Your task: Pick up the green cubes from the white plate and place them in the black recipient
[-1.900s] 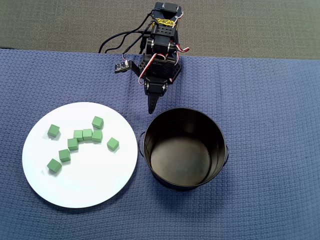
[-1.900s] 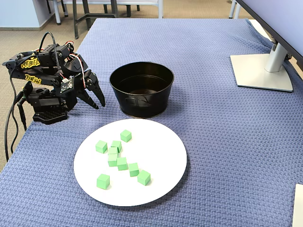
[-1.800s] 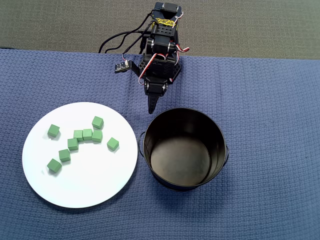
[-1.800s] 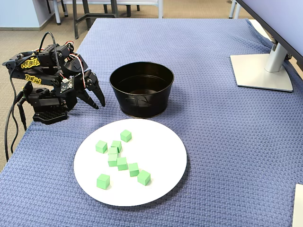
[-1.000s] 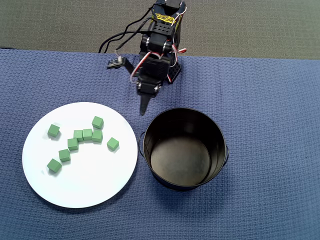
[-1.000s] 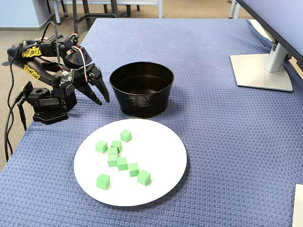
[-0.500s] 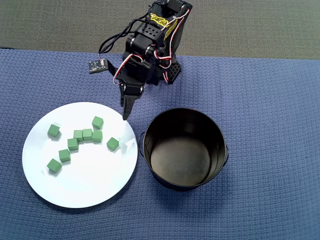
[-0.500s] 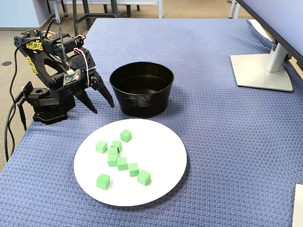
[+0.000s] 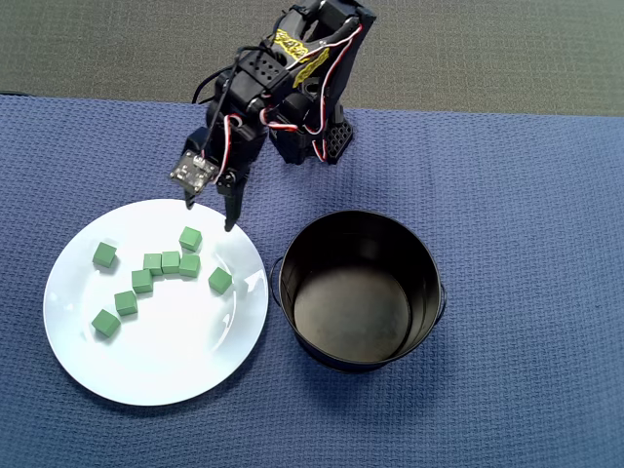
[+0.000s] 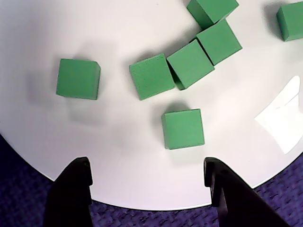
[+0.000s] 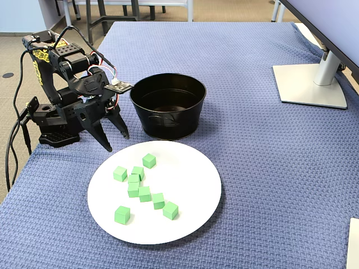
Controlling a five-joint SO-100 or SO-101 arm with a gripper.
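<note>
Several small green cubes (image 9: 171, 261) lie loosely grouped on the white plate (image 9: 175, 361), left of the black recipient (image 9: 414, 263) in the overhead view. My gripper (image 9: 210, 214) hangs open and empty over the plate's far rim, just short of the cubes. In the wrist view the two black fingertips (image 10: 80, 166) straddle the plate (image 10: 118, 151) edge, and the closest cube (image 10: 183, 128) sits just ahead of my gripper (image 10: 147, 170). The fixed view shows my gripper (image 11: 118, 143) pointing down left of the recipient (image 11: 168, 120), by the plate's back-left rim, with the cubes (image 11: 145, 194) beyond it.
A blue woven cloth (image 9: 526, 195) covers the table. The arm's base (image 11: 56, 134) with its cables stands at the table's edge. A monitor stand (image 11: 311, 84) sits far right in the fixed view. The recipient looks empty inside.
The arm has swung from beside the recipient towards the plate and reached out. Its open gripper now hangs over the plate's rim. The cubes have not moved.
</note>
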